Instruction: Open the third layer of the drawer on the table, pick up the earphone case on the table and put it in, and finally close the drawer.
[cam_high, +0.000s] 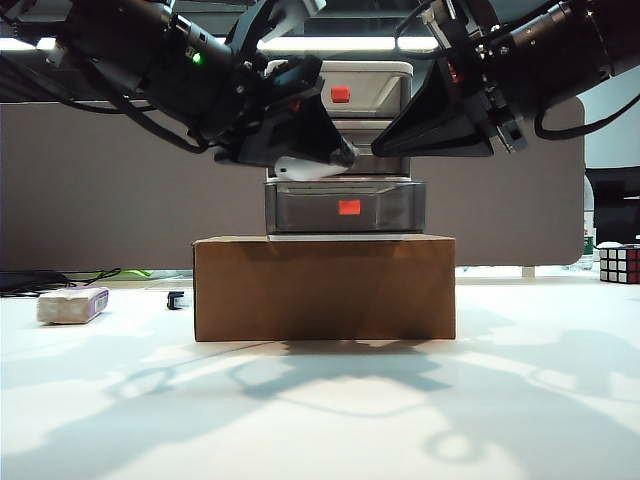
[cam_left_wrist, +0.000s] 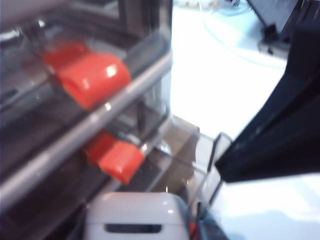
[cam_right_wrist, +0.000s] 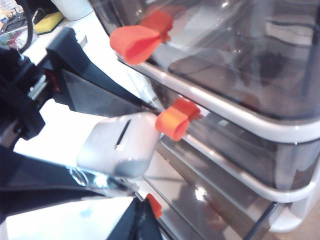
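The drawer (cam_high: 345, 150), a white-framed three-tier unit with smoky grey trays, stands on a brown cardboard box (cam_high: 325, 288) set on the white bench (cam_high: 320, 420). The third layer (cam_high: 345, 208), the lowest tray, is pulled forward of the frame, its red handle (cam_high: 349, 207) facing the exterior camera. The left gripper (cam_high: 318, 160) sits in front of the unit on the left of the exterior view, above the open tray. The earphone case (cam_high: 308, 168), glossy white and rounded, lies between its fingers, above the tray's left part; the right wrist view shows the case (cam_right_wrist: 120, 145) just beside the middle tier's red handle (cam_right_wrist: 175, 120), over the open tray. In the left wrist view the case (cam_left_wrist: 135, 217) appears near the tray's clear front wall. Whether the left fingers grip the case or have parted from it cannot be told from the pictures. The right gripper (cam_high: 425, 125) hangs at the right of the unit's front, level with the middle tier; its fingers hold nothing that can be seen, and they are closed. On the bench at far left lies a greyish block with a purple end (cam_high: 72, 304), with a small dark item (cam_high: 176, 299) near it. A colour-puzzle cube (cam_high: 619, 263) stands at far right.
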